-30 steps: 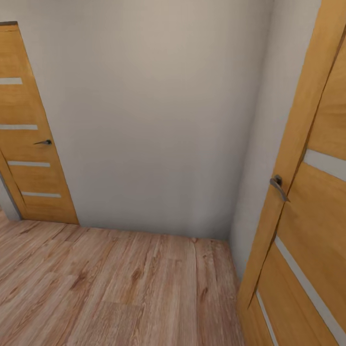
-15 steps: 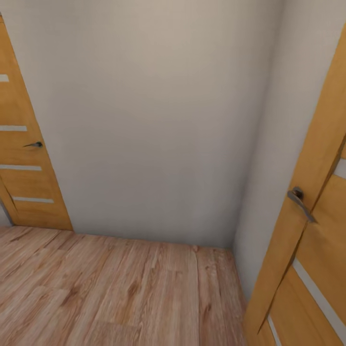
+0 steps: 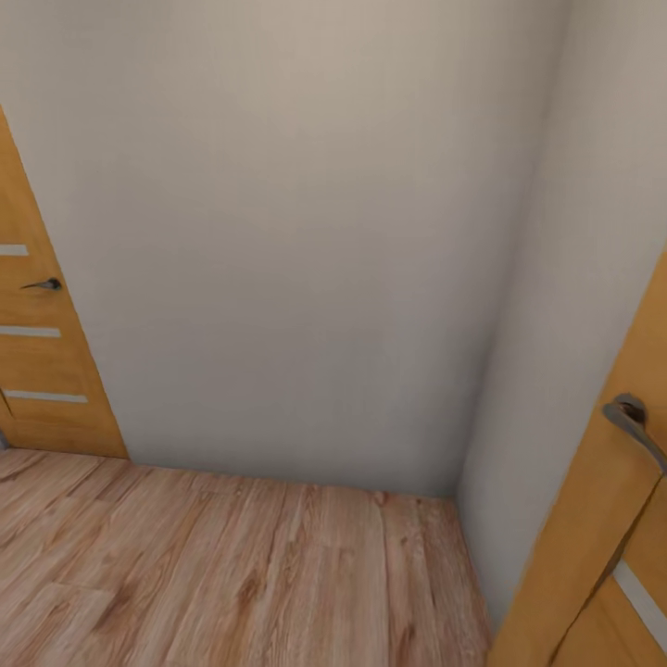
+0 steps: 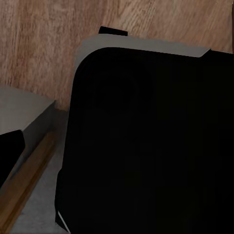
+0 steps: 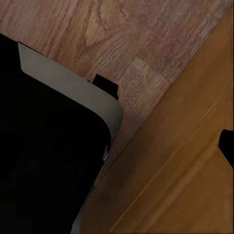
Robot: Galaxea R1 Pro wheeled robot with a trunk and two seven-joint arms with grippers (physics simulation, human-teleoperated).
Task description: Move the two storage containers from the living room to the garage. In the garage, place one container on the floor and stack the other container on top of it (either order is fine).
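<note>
The two storage containers are out of view, and so is the garage. I face a corner of pale walls (image 3: 296, 259) over a light wood plank floor (image 3: 232, 574). In the left wrist view, one dark fingertip (image 4: 9, 151) of my left gripper sits at the picture's edge, beside my black base (image 4: 156, 146). In the right wrist view, one dark fingertip (image 5: 227, 146) of my right gripper likewise sits at the edge, beside my base (image 5: 44, 161). Both grippers look open, with nothing between the fingers.
An orange wooden door (image 3: 37, 371) with a dark handle (image 3: 42, 284) stands at the far left. A second orange door (image 3: 602, 556) with a grey lever handle (image 3: 635, 421) stands close on my right; its panel (image 5: 185, 185) lies near my base.
The whole head view has shifted: the camera has moved toward the wall corner. Both doors have slid outward to the picture's edges.
</note>
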